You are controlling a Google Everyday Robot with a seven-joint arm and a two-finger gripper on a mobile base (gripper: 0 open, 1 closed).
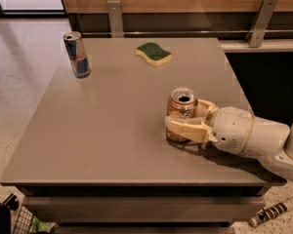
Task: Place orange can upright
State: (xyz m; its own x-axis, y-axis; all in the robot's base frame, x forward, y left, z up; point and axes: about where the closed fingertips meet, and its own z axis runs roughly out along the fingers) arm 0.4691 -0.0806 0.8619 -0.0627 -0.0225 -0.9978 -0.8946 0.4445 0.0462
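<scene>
Cans like this one are light and thin, so I think about that first. The orange can [180,106] stands up straight near the front right part of the table [112,126]. Its top faces up, and its bottom looks to be down on the table. My gripper [184,122] is right at the can, low on it, reaching in from the right on the end of the white arm [249,135]. Its fingers [185,129] are opening around the can. One lies across the front of the lower half, and the other goes behind it. They are no longer snug on the can.

I see a dark hole in the top, so I guess the can is open. It may be empty, or it may have some drink in it. If it is empty, it weighs almost nothing and tips over easily. The metal side is smooth and slippery, and it dents if I squeeze hard. I think the best place to hold it is the round side, at the middle or a bit lower, with a soft squeeze.

The blue can [77,54] and the sponge [153,53] sit at the back of the table, well apart from my work.
</scene>
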